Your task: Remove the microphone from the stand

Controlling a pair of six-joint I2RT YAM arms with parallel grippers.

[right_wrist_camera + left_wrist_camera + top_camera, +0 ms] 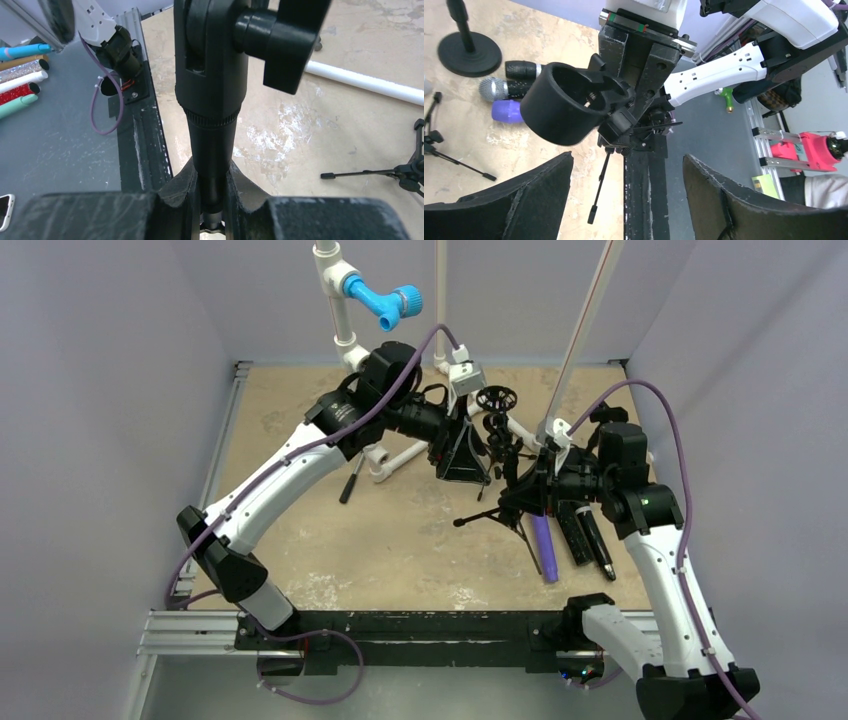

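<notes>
The stand [210, 100] is a black pole with a knob, and my right gripper [212, 200] is shut on its lower shaft. It hangs tilted above the table near the middle right [522, 492]. In the left wrist view its round black clip [561, 105] is empty. Three microphones lie side by side on the table: one with a silver grille [499, 89], a black one [521, 70] and a purple one [506, 111], also seen from above [543, 545]. My left gripper [627, 156] is open with nothing between its fingers, just short of the clip [462, 455].
A small tripod [434, 140] stands on the sandy tabletop beside the microphones. A round-base stand [469, 50] is behind them. White PVC pipe [398, 457] lies under the left arm, with a thin black object [350, 480] beside it. The black rail [430, 625] runs along the near edge.
</notes>
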